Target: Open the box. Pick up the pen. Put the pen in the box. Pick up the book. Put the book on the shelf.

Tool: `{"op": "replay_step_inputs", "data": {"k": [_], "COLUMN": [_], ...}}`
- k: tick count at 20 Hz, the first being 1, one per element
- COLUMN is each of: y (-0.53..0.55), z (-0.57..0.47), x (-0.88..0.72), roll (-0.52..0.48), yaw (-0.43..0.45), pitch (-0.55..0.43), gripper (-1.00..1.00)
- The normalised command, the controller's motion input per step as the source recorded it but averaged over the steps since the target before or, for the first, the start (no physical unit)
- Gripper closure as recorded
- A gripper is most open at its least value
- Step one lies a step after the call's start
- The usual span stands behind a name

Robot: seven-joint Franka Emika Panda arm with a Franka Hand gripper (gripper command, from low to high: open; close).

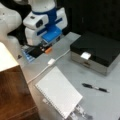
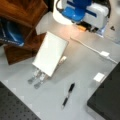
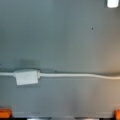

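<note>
Matt black lid on the silvery metal box [image 1: 96, 53]; shelf [image 1: 13, 96] glossy reddish wood; book [image 1: 58, 91] plain white paper.

White/blue arm sits at top of both front views, wrist folded low. Gripper [image 1: 44, 48] points down at a front view's upper left; in a front view it's at top right [image 2: 87, 26]. Holds nothing. Wrist view: only orange tips at bottom corners.

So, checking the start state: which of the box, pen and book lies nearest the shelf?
The book, the white spiral-bound pad; it lies right beside the brown shelf, while the pen and the shut box lie further off.
</note>
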Motion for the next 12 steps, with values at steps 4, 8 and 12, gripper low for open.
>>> {"op": "replay_step_inputs", "data": {"k": [4, 8, 12], "y": [0.07, 0.23, 0.34], "z": [-0.01, 0.00, 0.02], "x": [0.07, 0.27, 0.48], "roll": [0.093, 0.150, 0.159], "yaw": [0.257, 0.194, 0.059], "pitch": [0.038, 0.031, 0.100], "gripper": [-1.00, -1.00, -1.00]}}
